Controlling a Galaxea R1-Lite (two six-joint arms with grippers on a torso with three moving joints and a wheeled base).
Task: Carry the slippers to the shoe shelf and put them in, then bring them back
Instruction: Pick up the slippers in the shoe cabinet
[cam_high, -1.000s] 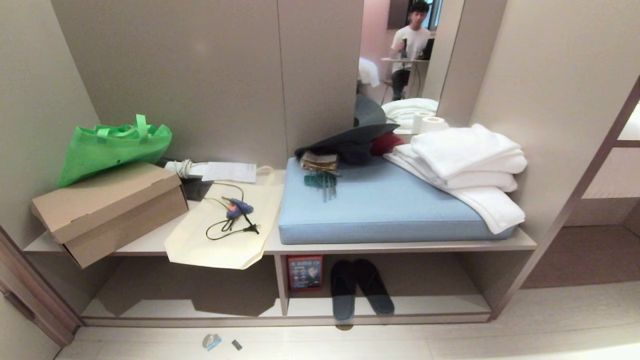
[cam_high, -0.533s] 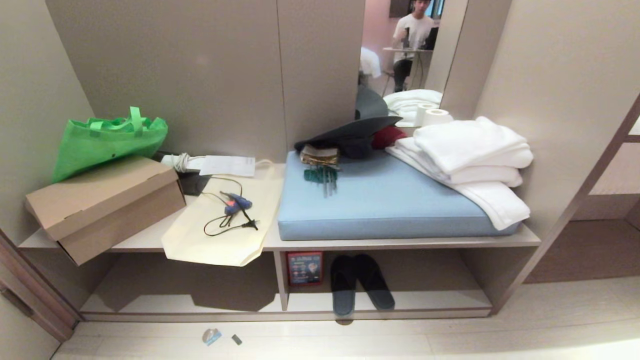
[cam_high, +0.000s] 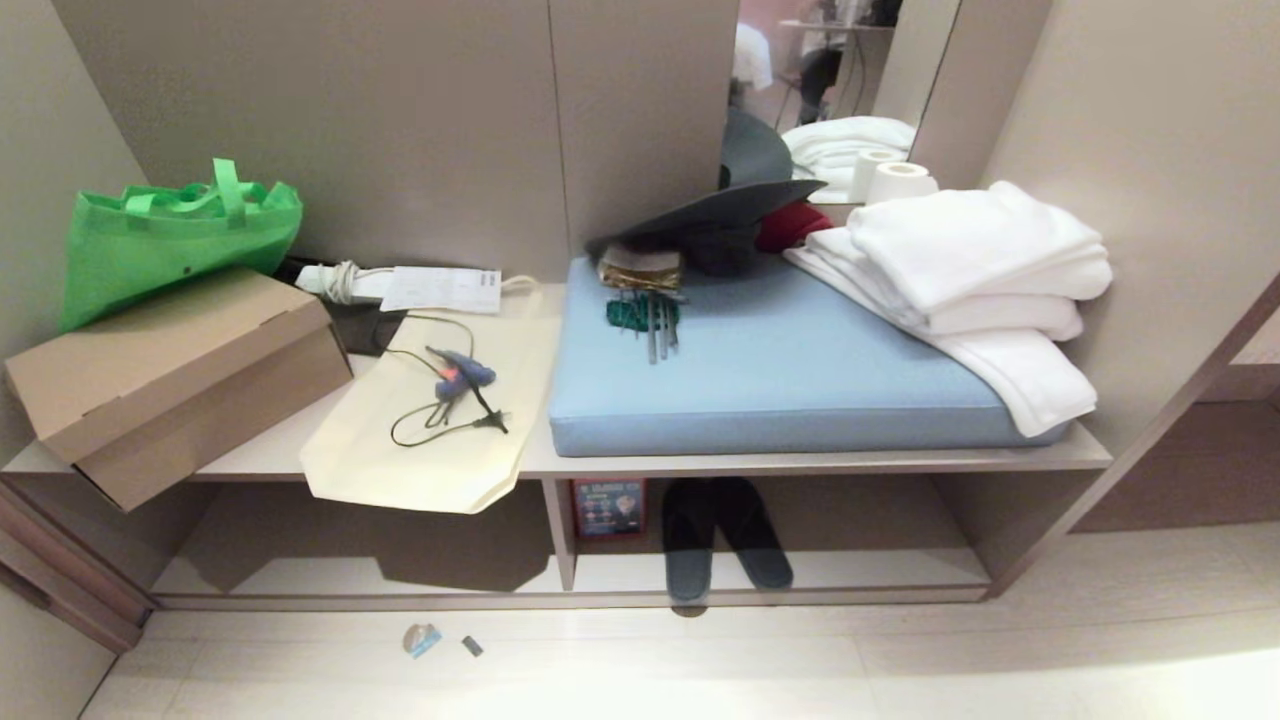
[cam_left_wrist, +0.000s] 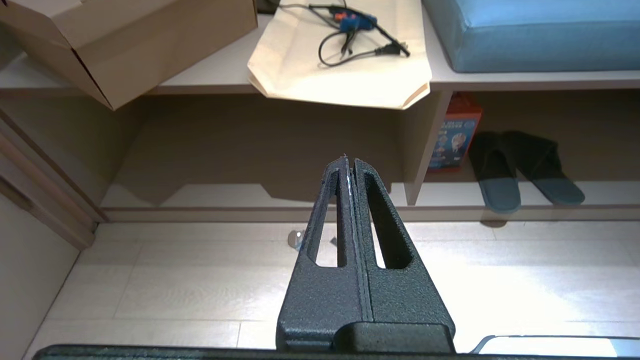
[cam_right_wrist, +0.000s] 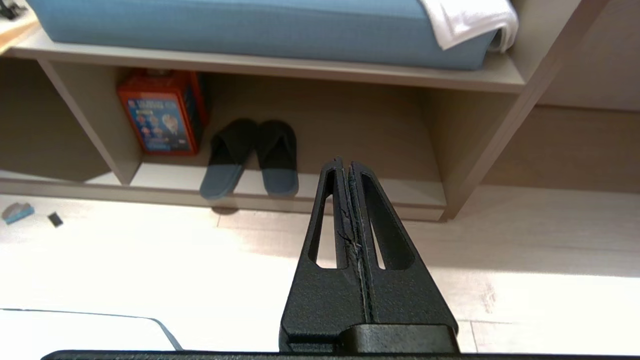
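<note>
The dark grey slippers (cam_high: 722, 540) lie side by side in the right cubby of the shoe shelf (cam_high: 860, 572), heels toward me; the left one's heel juts past the front edge. They also show as the slippers (cam_left_wrist: 520, 172) in the left wrist view and the slippers (cam_right_wrist: 252, 155) in the right wrist view. My left gripper (cam_left_wrist: 349, 161) hangs shut and empty over the floor, facing the left cubby. My right gripper (cam_right_wrist: 345, 162) is shut and empty too, over the floor in front of the right cubby. Neither arm appears in the head view.
A red box (cam_high: 608, 507) stands next to the divider (cam_high: 560, 535) beside the slippers. The bench above holds a cardboard box (cam_high: 175, 375), green bag (cam_high: 165, 235), cream bag (cam_high: 430, 420) with a blue tool, blue cushion (cam_high: 790, 370) and white towels (cam_high: 980, 290). Small scraps (cam_high: 423, 638) lie on the floor.
The whole head view has tilted downward: shelf and bench sit higher in the picture and more floor shows. The slippers and both grippers have not moved.
</note>
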